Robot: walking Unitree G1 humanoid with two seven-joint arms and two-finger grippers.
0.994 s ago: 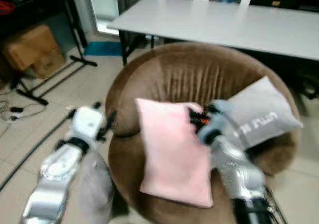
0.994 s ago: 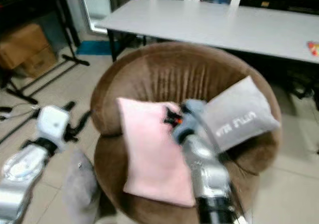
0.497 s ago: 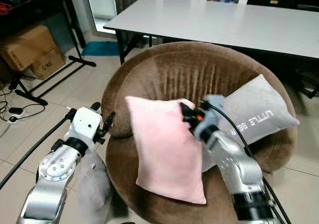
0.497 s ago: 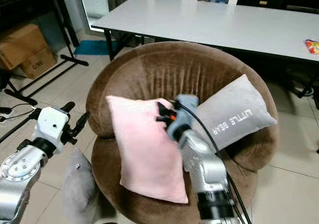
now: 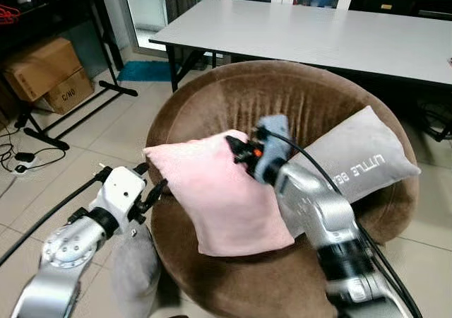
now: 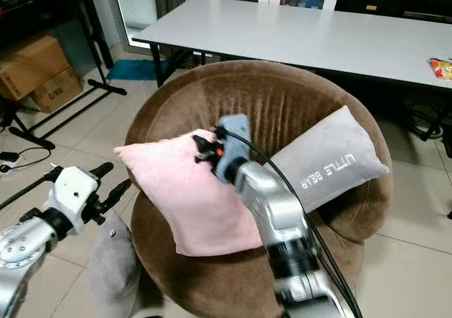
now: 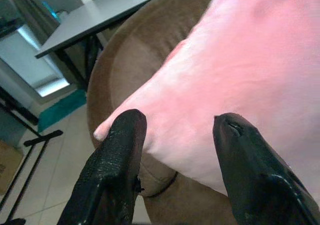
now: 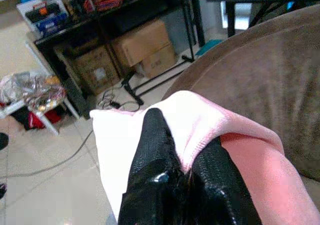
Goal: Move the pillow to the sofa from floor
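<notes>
The right hand [image 5: 235, 148] pinches the top edge of the soft pink square pillow [image 5: 215, 198] over the round brown sofa [image 5: 282, 102]. The left hand [image 5: 152, 187] is wide open by the pillow's corner.

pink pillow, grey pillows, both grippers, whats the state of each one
pink pillow: on the sofa seat, its top edge pinched
right gripper: shut on the pink pillow
left gripper: open, beside the pillow's corner, holding nothing
grey pillow: leaning on the sofa back
grey cushion: on the floor

Three pillows are seen: one pink pillow [image 5: 222, 194], one grey lettered pillow [image 5: 357, 166] and one grey pillow on the floor [image 5: 134, 275]. One brown sofa [image 5: 282, 102], one white table [image 5: 311, 32] and three cardboard boxes [image 5: 46, 74] are counted.
</notes>
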